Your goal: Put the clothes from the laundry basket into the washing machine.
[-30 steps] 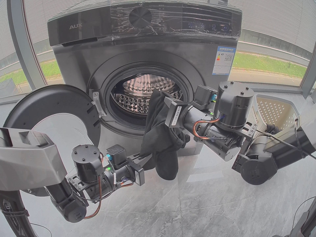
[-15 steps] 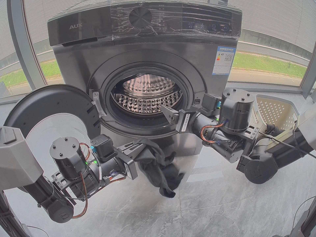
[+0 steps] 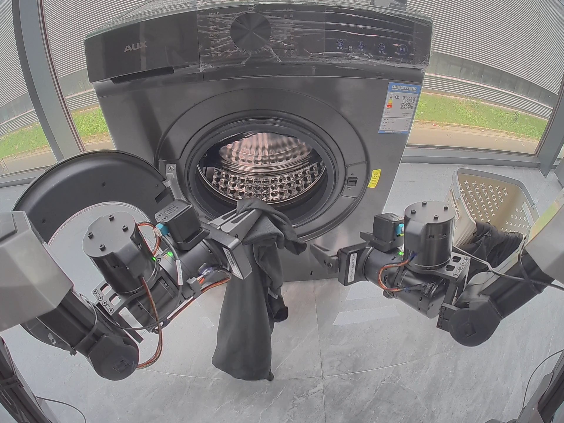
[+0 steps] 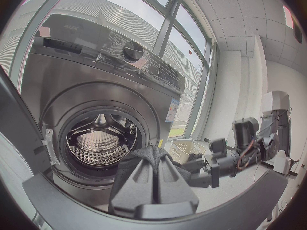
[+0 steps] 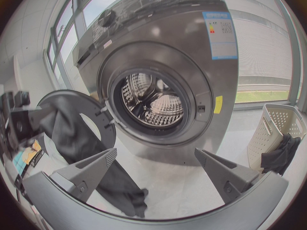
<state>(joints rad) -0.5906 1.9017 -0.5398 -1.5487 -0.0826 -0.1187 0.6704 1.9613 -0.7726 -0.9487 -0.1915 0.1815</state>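
The left gripper (image 3: 239, 222), up by the washing machine (image 3: 364, 118) opening, pinches a dark cloth (image 3: 247, 318) that hangs down in front. The right gripper (image 5: 155, 152) sits lower, to the right, fingers wide apart and empty.

Head looks down, wrists low, sharing washing machine (image 3: 258, 95)
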